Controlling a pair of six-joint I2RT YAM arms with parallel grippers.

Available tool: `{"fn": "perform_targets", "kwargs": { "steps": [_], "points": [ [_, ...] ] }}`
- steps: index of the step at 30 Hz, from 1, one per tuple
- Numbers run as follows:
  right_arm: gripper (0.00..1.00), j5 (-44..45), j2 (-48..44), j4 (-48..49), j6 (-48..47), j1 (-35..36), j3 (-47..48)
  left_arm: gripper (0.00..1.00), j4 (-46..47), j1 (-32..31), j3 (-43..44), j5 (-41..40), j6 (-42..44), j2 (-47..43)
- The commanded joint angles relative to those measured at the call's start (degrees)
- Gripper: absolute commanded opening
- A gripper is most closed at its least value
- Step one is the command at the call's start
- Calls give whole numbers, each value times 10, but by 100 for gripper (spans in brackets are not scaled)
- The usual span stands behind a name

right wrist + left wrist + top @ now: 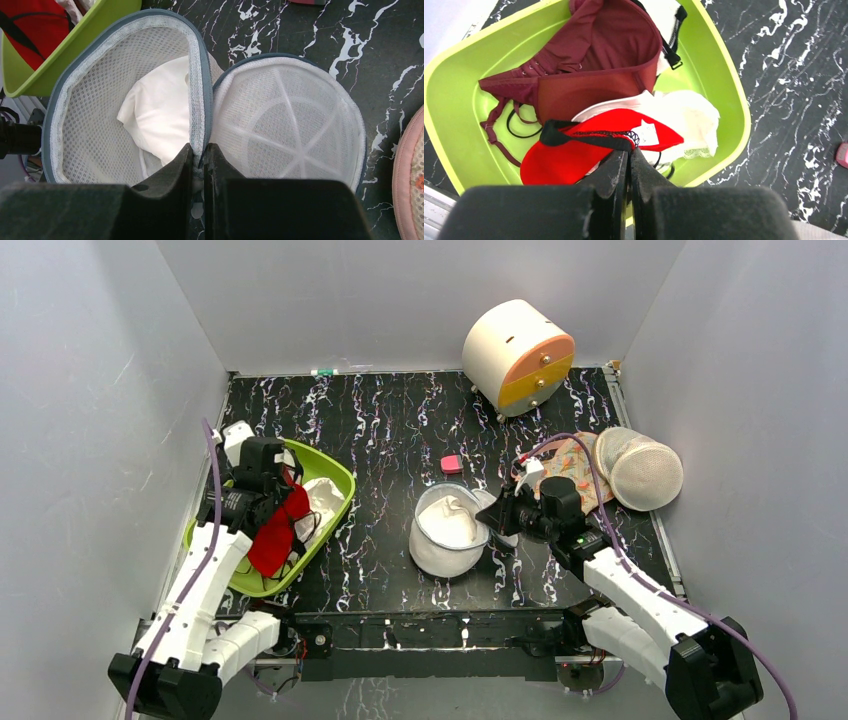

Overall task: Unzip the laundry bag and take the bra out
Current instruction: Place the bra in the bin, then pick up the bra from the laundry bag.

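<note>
The laundry bag (pixel 445 530) lies open like a clamshell in the middle of the table, its two mesh halves (pixel 90 115) side by side. A white cloth (pixel 160 115) lies in the left half. My right gripper (pixel 199 147) is shut on the bag's grey-blue rim where the halves meet, and it shows at the bag's right side (pixel 497 520). The red bra (pixel 574 155) hangs over the green basin (pixel 335 475), as the top view also shows (pixel 275 535). My left gripper (pixel 630 150) is shut on its black-trimmed edge.
The green basin (pixel 724 75) holds a dark maroon garment (pixel 614 45) and a white lace piece (pixel 694 120). A domed mesh bag (pixel 640 472) and orange floral fabric (pixel 570 465) lie at the right. A white and orange drum (pixel 518 355) stands at the back. A small pink object (pixel 451 464) lies mid-table.
</note>
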Motion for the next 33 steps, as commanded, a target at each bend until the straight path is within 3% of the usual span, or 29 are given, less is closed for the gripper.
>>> {"fn": "perform_targets", "kwargs": {
  "steps": [1, 5, 11, 13, 17, 22, 33],
  "points": [
    [0, 1, -7, 23, 1, 2, -4, 0, 38, 21, -4, -23, 21, 10],
    [0, -1, -2, 27, 2, 2, 0, 0, 44, 31, -20, -25, 18, 26],
    [0, -7, -1, 28, 5, 2, 5, 10, 59, 36, -37, -18, 37, 53],
    [0, -9, -3, 27, 5, 1, 5, 22, 73, 36, -36, 4, 48, 42],
    [0, -14, -19, 41, -2, 2, -3, 63, 83, 36, -25, 68, 48, 19],
    [0, -52, -31, 72, 0, 2, -4, 95, 65, 36, 15, 159, 45, 17],
    [0, -77, -28, 108, 10, 2, -15, 98, 86, 35, 29, 326, -36, 2]
  ]
}}
